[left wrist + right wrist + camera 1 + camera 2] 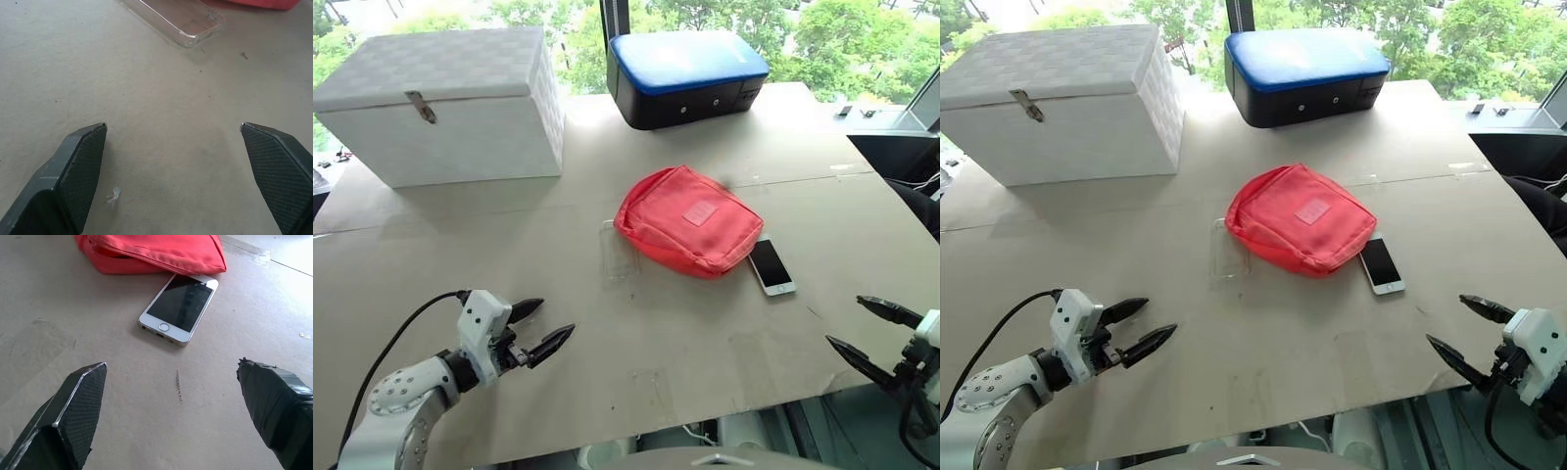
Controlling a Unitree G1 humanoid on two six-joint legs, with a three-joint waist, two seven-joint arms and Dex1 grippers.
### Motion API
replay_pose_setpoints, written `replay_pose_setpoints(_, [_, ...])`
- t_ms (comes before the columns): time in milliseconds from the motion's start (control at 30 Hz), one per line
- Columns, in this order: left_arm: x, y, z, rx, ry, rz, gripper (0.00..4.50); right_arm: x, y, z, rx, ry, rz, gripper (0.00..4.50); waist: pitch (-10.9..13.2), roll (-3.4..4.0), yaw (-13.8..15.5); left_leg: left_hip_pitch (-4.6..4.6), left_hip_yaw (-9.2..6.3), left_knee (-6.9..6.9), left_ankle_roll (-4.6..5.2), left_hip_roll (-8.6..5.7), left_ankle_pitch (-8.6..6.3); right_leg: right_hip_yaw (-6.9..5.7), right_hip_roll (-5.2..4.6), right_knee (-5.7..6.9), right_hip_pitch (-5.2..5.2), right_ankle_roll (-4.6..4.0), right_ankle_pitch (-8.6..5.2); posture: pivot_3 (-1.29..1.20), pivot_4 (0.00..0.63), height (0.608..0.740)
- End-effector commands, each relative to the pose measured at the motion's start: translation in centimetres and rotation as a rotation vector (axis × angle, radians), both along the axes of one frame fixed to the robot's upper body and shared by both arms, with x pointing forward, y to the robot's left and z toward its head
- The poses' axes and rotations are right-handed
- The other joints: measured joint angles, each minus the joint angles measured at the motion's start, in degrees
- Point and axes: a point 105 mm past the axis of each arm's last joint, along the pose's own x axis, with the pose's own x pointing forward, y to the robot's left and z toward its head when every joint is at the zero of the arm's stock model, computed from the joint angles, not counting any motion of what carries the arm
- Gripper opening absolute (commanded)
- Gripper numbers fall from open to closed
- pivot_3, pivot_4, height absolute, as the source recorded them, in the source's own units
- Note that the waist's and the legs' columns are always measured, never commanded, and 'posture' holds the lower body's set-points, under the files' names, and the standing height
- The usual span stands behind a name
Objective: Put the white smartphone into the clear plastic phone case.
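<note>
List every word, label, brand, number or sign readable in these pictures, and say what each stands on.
No text can be read.
red pouch: a small square patch on its top, with no lettering that can be made out.
white smartphone: dark screen, a round home button, no wording.
black and blue case: small marks on its front, too small to read.
</note>
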Motion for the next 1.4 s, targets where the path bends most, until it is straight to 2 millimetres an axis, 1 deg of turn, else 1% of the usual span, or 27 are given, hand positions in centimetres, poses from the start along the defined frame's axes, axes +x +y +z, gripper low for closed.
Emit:
replay_pose_setpoints(33, [0.6,-1.0,2.0,-0.008,-0.116,-0.01,4.45,1.4,0.2,1.0,-0.039,-0.016,0.019,4.5,0.0,0.0,-0.02,0.0,0.0,0.0,0.0,0.0,0.0,0.0,0.0,0.0,0.0,0.0,0.0,0.0,0.15,0.734])
replay_pose_setpoints(100, [1.2,-2.1,2.8,-0.028,-0.185,-0.037,4.45,3.3,2.0,1.7,-0.066,-0.017,0.057,4.5,0.03,0.03,-0.4,0.01,0.01,0.01,0.01,0.0,-0.01,0.02,0.0,-0.02,0.01,0.0,0.0,0.0,0.15,0.734])
replay_pose_setpoints(133, [1.3,-2.5,3.1,-0.063,-0.219,-0.055,4.45,3.8,3.0,2.1,-0.051,-0.007,0.08,4.5,0.03,0.01,-0.56,0.03,0.07,0.04,0.02,-0.01,0.0,0.12,-0.01,-0.01,0.0,0.01,0.01,0.0,0.15,0.734])
replay_pose_setpoints(167, [1.3,-2.7,3.3,-0.089,-0.252,-0.075,4.45,4.2,4.3,2.6,-0.048,0.0,0.119,4.5,0.03,0.02,-0.48,0.07,0.1,0.06,0.02,0.02,0.0,0.12,-0.01,0.0,0.0,0.01,0.02,0.0,0.15,0.734])
replay_pose_setpoints(267, [0.9,-3.0,3.3,-0.128,-0.247,-0.142,4.45,5.6,7.6,4.0,-0.09,-0.012,0.184,4.5,0.0,0.01,-0.5,0.17,0.12,0.05,0.01,0.08,0.0,0.18,-0.1,0.09,0.02,-0.04,0.04,0.0,0.15,0.734])
replay_pose_setpoints(300, [0.5,-3.2,3.6,-0.145,-0.247,-0.2,4.45,6.3,9.1,4.5,-0.12,-0.049,0.232,4.5,0.01,0.02,-0.48,0.16,0.12,-0.01,0.0,0.1,-0.01,0.18,-0.11,0.08,-0.01,-0.06,0.03,0.0,0.15,0.734])
replay_pose_setpoints(367, [0.0,-3.5,4.2,-0.166,-0.256,-0.282,4.45,7.2,11.0,5.1,-0.137,-0.075,0.292,4.5,0.01,0.02,-0.53,0.11,0.13,-0.04,-0.02,0.08,-0.01,0.16,0.09,0.08,-0.11,-0.08,0.02,0.0,0.15,0.734])
replay_pose_setpoints(400, [-0.2,-3.6,4.5,-0.173,-0.259,-0.317,4.45,7.8,12.1,5.2,-0.14,-0.093,0.318,4.5,0.02,0.02,-0.38,-0.11,0.14,-0.03,-0.02,0.07,-0.01,0.15,0.1,0.08,-0.31,-0.08,0.02,0.0,0.15,0.734])
replay_pose_setpoints(500, [-0.4,-3.9,4.9,-0.147,-0.282,-0.373,4.45,10.1,14.9,4.3,-0.177,-0.116,0.351,4.5,0.02,0.0,-0.37,-0.26,0.15,0.01,-0.27,0.0,0.15,0.16,0.1,0.04,-0.39,-0.07,0.03,0.0,0.15,0.734])
replay_pose_setpoints(600, [-0.6,-4.4,5.4,-0.188,-0.276,-0.398,4.45,11.4,16.5,2.0,-0.218,-0.07,0.411,4.5,0.02,-0.06,-0.24,-0.31,0.17,0.04,-0.25,-0.1,0.15,0.19,0.07,0.0,-0.35,-0.06,0.03,0.0,0.15,0.734])
replay_pose_setpoints(667, [-0.7,-4.7,5.6,-0.198,-0.277,-0.412,4.45,12.4,16.8,0.4,-0.263,-0.038,0.423,4.5,0.04,-0.07,-0.42,-0.3,0.2,0.11,-0.24,-0.11,0.14,0.21,0.08,0.01,-0.32,-0.04,0.04,0.0,0.15,0.734])
replay_pose_setpoints(733, [-0.8,-5.0,5.9,-0.199,-0.282,-0.413,4.45,13.1,16.5,-1.2,-0.326,0.005,0.428,4.5,0.04,-0.07,-0.54,-0.31,0.23,0.13,-0.24,-0.11,0.15,0.23,0.09,0.03,-0.32,0.01,0.07,0.0,0.15,0.734])
replay_pose_setpoints(767, [-0.8,-5.0,6.0,-0.198,-0.284,-0.411,4.48,13.7,16.2,-1.7,-0.348,0.011,0.41,4.25,0.04,-0.07,-0.55,-0.29,0.24,0.14,-0.24,-0.1,0.15,0.23,0.1,0.06,-0.32,0.04,0.08,0.0,0.15,0.734])
replay_pose_setpoints(833, [-1.0,-5.1,6.0,-0.188,-0.286,-0.403,4.5,14.3,15.9,-2.1,-0.364,-0.001,0.405,3.76,0.01,-0.12,-0.66,-0.17,0.26,0.14,-0.25,-0.04,0.16,0.23,0.17,0.1,-0.28,0.04,0.08,0.0,0.15,0.734])
replay_pose_setpoints(867, [-1.1,-5.2,6.0,-0.186,-0.285,-0.402,4.5,14.6,15.9,-2.0,-0.362,-0.015,0.404,3.33,-0.01,-0.14,-0.69,-0.15,0.24,0.14,-0.26,-0.01,0.16,0.22,0.21,0.11,-0.26,0.03,0.07,0.0,0.15,0.734])
replay_pose_setpoints(900, [-1.2,-5.2,5.9,-0.184,-0.285,-0.399,4.5,14.6,15.9,-1.8,-0.366,-0.039,0.417,2.78,-0.02,-0.12,-0.7,-0.12,0.23,0.13,-0.26,0.0,0.16,0.22,0.22,0.12,-0.24,0.02,0.06,0.0,0.15,0.734])
replay_pose_setpoints(967, [-1.2,-5.2,5.8,-0.181,-0.284,-0.39,4.5,14.7,16.2,-1.0,-0.363,-0.107,0.441,1.89,-0.01,-0.12,-0.64,0.0,0.23,0.13,-0.26,0.01,0.16,0.22,0.22,0.15,-0.12,0.01,0.05,0.0,0.15,0.734])
replay_pose_setpoints(1000, [-1.2,-5.3,5.8,-0.181,-0.286,-0.387,4.5,14.7,16.3,-0.6,-0.35,-0.132,0.441,1.35,-0.01,-0.12,-0.63,0.02,0.22,0.14,-0.26,0.01,0.16,0.22,0.22,0.15,-0.09,0.01,0.05,0.0,0.15,0.734])
replay_pose_setpoints(1033, [-1.2,-5.4,5.8,-0.184,-0.287,-0.384,4.5,14.8,16.5,-0.1,-0.329,-0.151,0.437,0.94,-0.01,-0.12,-0.64,0.02,0.21,0.15,-0.26,0.01,0.16,0.23,0.22,0.15,-0.08,0.01,0.05,0.0,0.15,0.734])
replay_pose_setpoints(1067, [-1.2,-5.5,5.8,-0.183,-0.289,-0.383,4.5,14.9,16.7,0.6,-0.314,-0.182,0.436,0.44,-0.01,-0.12,-0.66,0.02,0.21,0.17,-0.26,0.01,0.16,0.23,0.22,0.15,-0.07,0.01,0.05,0.0,0.15,0.734])
replay_pose_setpoints(1100, [-1.1,-5.6,5.8,-0.179,-0.292,-0.381,4.5,15.2,16.7,1.6,-0.301,-0.223,0.42,0.11,0.0,-0.1,-0.67,0.02,0.21,0.17,-0.26,0.01,0.16,0.23,0.22,0.15,-0.06,0.01,0.06,0.0,0.15,0.734])
replay_pose_setpoints(1133, [-1.0,-5.7,5.8,-0.178,-0.295,-0.381,4.5,15.6,16.7,2.4,-0.286,-0.254,0.394,0.04,0.01,-0.1,-0.66,0.01,0.21,0.17,-0.27,0.01,0.16,0.24,0.22,0.14,-0.07,0.01,0.06,0.0,0.15,0.734])
replay_pose_setpoints(1200, [-0.5,-6.1,6.0,-0.178,-0.308,-0.379,4.5,16.9,16.0,5.1,-0.281,-0.346,0.311,0.04,0.04,-0.05,-0.58,-0.04,0.2,0.17,-0.28,0.0,0.16,0.23,0.22,0.14,-0.05,0.01,0.07,0.0,0.15,0.734])
replay_pose_setpoints(1267, [0.0,-6.3,6.1,-0.179,-0.317,-0.379,4.5,17.9,14.5,7.1,-0.351,-0.427,0.247,0.04,0.08,0.0,-0.52,-0.12,0.21,0.18,-0.28,-0.02,0.17,0.23,0.21,0.14,-0.1,0.04,0.08,0.0,0.15,0.734])
replay_pose_setpoints(1333, [0.4,-6.5,6.2,-0.178,-0.323,-0.385,4.5,18.8,12.3,8.2,-0.428,-0.457,0.174,0.04,0.09,0.01,-0.41,-0.15,0.2,0.19,-0.28,-0.03,0.17,0.23,0.21,0.14,-0.12,0.04,0.08,0.0,0.15,0.734])
replay_pose_setpoints(1400, [0.9,-6.7,6.4,-0.177,-0.328,-0.391,4.5,19.5,8.9,8.4,-0.552,-0.456,0.095,0.04,0.08,0.0,-0.29,-0.17,0.18,0.19,-0.28,-0.05,0.17,0.21,0.21,0.11,-0.12,0.05,0.08,0.0,0.15,0.734])
